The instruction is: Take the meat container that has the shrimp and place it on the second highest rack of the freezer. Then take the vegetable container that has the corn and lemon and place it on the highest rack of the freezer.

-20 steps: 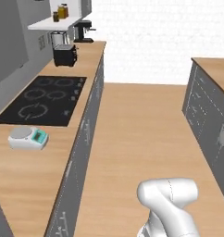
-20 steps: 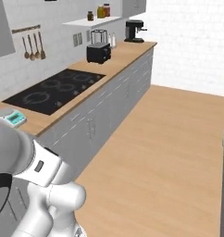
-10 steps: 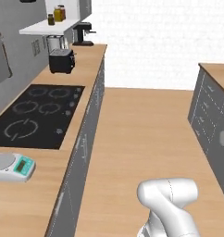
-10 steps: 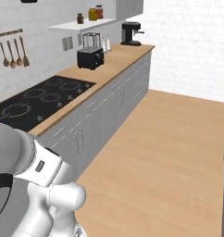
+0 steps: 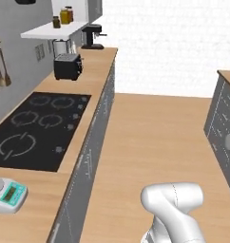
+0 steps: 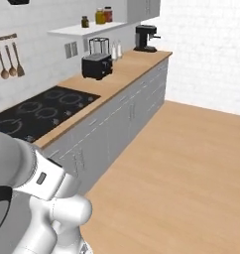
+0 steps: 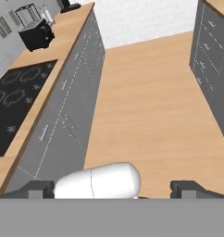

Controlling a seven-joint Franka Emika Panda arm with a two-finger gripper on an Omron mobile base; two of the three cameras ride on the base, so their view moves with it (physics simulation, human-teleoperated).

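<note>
Pointing down the aisle, the fingers (image 7: 112,189) stood wide apart and empty. No freezer or food container lay ahead of them, so where those sat could not be told; the counter (image 7: 70,34) with its toaster (image 7: 37,34) ran ahead to their left.

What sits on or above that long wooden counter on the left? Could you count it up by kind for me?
Cooktop: 1
Toaster: 1
Coffee machine: 1
Kitchen scale: 1
Jars on the wall shelf: 3
Utensils hanging on the wall: 4
Total: 11
</note>
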